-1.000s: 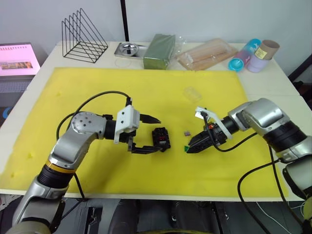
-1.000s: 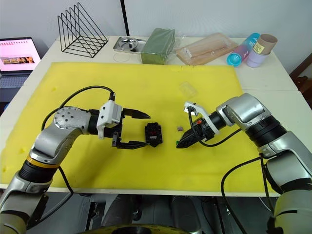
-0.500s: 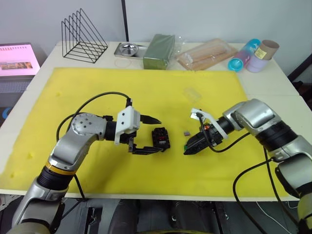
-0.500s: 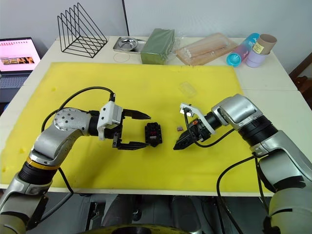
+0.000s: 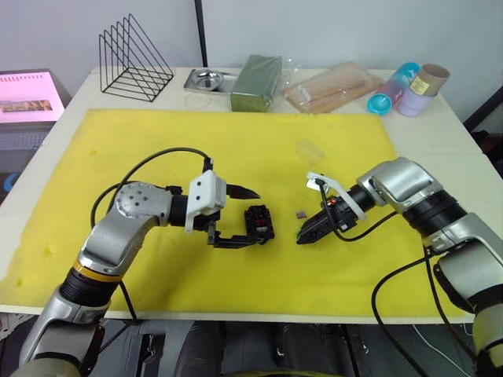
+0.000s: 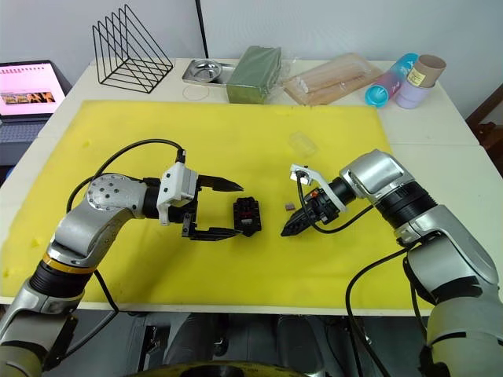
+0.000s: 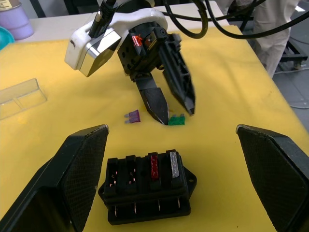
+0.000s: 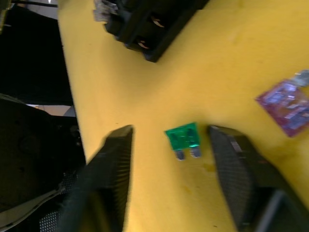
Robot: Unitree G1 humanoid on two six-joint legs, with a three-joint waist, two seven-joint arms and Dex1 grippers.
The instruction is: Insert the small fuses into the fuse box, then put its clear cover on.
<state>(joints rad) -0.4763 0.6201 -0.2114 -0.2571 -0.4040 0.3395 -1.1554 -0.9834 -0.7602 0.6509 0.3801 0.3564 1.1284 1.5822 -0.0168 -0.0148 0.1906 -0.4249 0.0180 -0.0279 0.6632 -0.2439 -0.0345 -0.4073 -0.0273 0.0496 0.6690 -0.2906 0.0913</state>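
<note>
From the head views we are seeing the fuse box (image 5: 259, 221) lying near the middle of the yellow mat (image 5: 157, 141), our left gripper (image 5: 236, 216) standing wide open just beside it on its left, one finger behind and one in front, and our right gripper (image 5: 308, 234) reaching down to the mat a little to the box's right, close to the purple fuse (image 5: 301, 213); the clear cover (image 5: 310, 150) is lying farther back, well apart from both, while the wire rack (image 5: 135, 59), steel tray (image 5: 209, 79), green packet (image 5: 256, 82), bag of sticks (image 5: 334, 86) and cups (image 5: 409, 88) are sitting off the mat and are not standing in our way. In the left wrist view we are finding the red fuse (image 7: 154, 166) and grey fuse (image 7: 172, 165) already seated in the box, two slots empty, and the green fuse (image 7: 176, 120) lying flat at the right gripper's tips. In the right wrist view our right fingers (image 8: 113, 166) are spread narrowly to either side of the green fuse, not yet touching it. We are judging it feather-light, stiff and slick, apt to skid or flip, so we are aiming to pinch its plastic body, leaving the blades free
</note>
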